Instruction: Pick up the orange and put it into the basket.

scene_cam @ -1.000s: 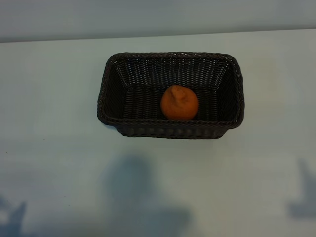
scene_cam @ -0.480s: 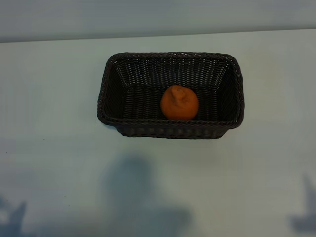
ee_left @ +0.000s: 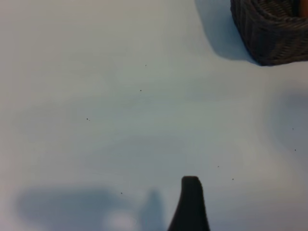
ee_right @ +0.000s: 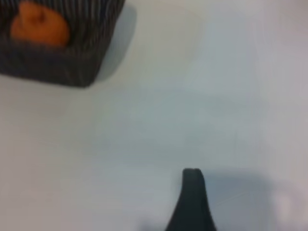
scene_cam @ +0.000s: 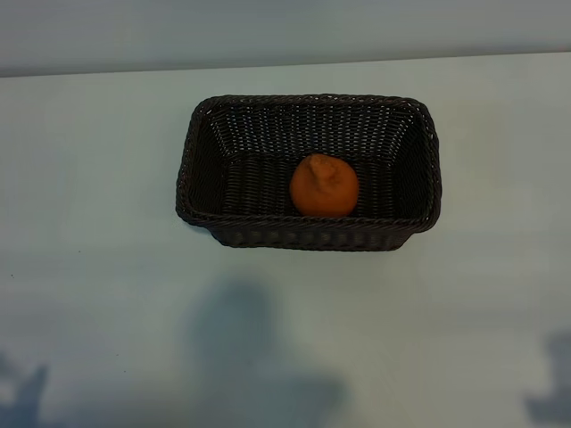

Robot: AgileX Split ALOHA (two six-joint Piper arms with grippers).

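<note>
The orange [scene_cam: 324, 185] lies inside the dark woven basket [scene_cam: 308, 234], near the middle of its front wall. In the right wrist view, the orange [ee_right: 39, 27] shows over the basket wall [ee_right: 57, 65], far from the arm. Both arms are outside the exterior view; only their shadows fall on the table's near corners. Of my left gripper one dark fingertip [ee_left: 191, 192] shows above bare table, with a basket corner [ee_left: 272, 33] far off. Of my right gripper one dark fingertip [ee_right: 193, 192] shows likewise. Both grippers are open and hold nothing.
The pale table [scene_cam: 107, 267] stretches around the basket on all sides. Its far edge [scene_cam: 285, 64] meets a grey wall behind the basket. A broad shadow [scene_cam: 250, 357] lies on the table in front of the basket.
The right arm's shadow at the near right corner has shrunk toward the frame's lower edge. The orange and the basket have not moved.
</note>
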